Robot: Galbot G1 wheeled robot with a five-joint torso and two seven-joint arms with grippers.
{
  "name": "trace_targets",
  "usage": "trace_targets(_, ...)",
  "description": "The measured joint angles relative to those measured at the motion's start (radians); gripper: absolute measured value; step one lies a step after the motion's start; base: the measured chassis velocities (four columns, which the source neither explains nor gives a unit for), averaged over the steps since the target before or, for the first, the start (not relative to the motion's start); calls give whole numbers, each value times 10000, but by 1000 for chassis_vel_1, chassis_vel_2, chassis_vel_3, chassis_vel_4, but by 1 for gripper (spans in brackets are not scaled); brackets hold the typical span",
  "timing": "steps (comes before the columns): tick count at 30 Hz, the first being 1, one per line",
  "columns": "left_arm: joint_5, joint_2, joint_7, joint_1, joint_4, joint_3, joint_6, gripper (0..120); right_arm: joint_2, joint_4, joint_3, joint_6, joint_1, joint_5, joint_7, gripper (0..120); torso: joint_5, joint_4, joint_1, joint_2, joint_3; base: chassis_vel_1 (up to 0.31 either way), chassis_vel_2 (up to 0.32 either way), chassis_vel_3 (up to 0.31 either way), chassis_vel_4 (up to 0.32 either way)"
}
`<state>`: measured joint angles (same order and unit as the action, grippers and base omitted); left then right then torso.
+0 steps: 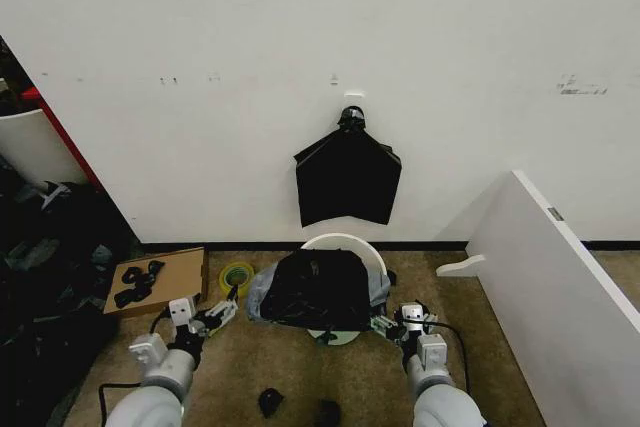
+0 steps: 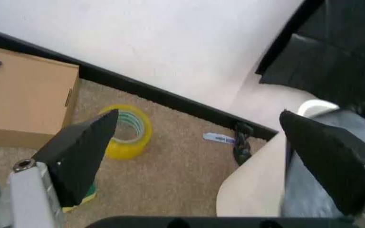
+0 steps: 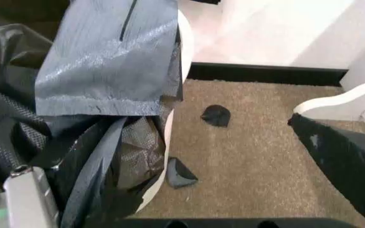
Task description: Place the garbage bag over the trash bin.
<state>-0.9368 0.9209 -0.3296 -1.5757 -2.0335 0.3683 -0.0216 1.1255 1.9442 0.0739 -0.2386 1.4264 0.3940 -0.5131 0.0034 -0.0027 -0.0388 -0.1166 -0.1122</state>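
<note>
The trash bin stands on the carpet by the wall, with the garbage bag draped crinkled over its top and front. My left gripper is open just left of the bin. In the left wrist view its black fingers stand wide apart, and the bin's cream side is near one of them. My right gripper is open at the bin's right side. In the right wrist view the garbage bag hangs over the bin's rim and covers one finger; the other finger is free.
A flat black sheaf of bags hangs on the wall above the bin. A yellow tape roll and a cardboard box lie to the left. A white board leans at the right. Small black scraps lie on the carpet.
</note>
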Motion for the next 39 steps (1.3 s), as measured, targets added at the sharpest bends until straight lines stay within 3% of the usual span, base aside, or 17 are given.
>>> trace_targets(7, -1040, -29, -105, 439, 182, 717, 182, 100, 23, -30, 81, 1, -4, 18, -17, 100, -1, -2, 0, 0, -1, 0, 0, 0, 0)
trace_targets(9, -655, -114, -16, 275, -4, 809, 42, 100, 21, 132, 88, 78, 51, 37, -19, 100, 0, 1, 0, 0, -1, 0, 0, 0, 0)
trace_targets(13, 1557, -101, 342, -112, -928, 0, -514, 100, 77, 317, 246, 412, 228, -358, -146, 100, 1, -1, 0, 0, -1, 0, 0, 0, 0)
trace_targets(20, 3076, -447, 1377, -103, -1940, -877, -686, 100, 87, 358, 162, 431, 222, -445, -135, 100, 1, -3, 0, 0, -1, 0, 0, 0, 0)
trace_targets(23, 3430, -585, 1612, -72, -1974, -1081, -698, 100, 95, 336, 82, 427, 166, -449, -134, 100, 3, 2, 0, 0, 0, 0, 0, 0, 0)
trace_targets(30, 4267, -744, 1851, 296, -1274, -2399, -658, 100, 86, 290, -57, 413, 196, -574, -114, 100, 2, 2, 0, 0, -1, 0, 0, 0, 0)
trace_targets(36, 4883, -107, 1740, 1868, 251, -4450, -664, 100, 144, 246, -63, 406, 200, -596, -108, 100, 2, -1, 0, 0, 0, 0, 0, 0, 0)
trace_targets(39, 5042, 81, 1619, 2251, 702, -4728, -696, 100, 146, 244, -40, 404, 211, -593, -107, 100, 1, -2, 0, 0, -1, 0, 0, 0, 0)
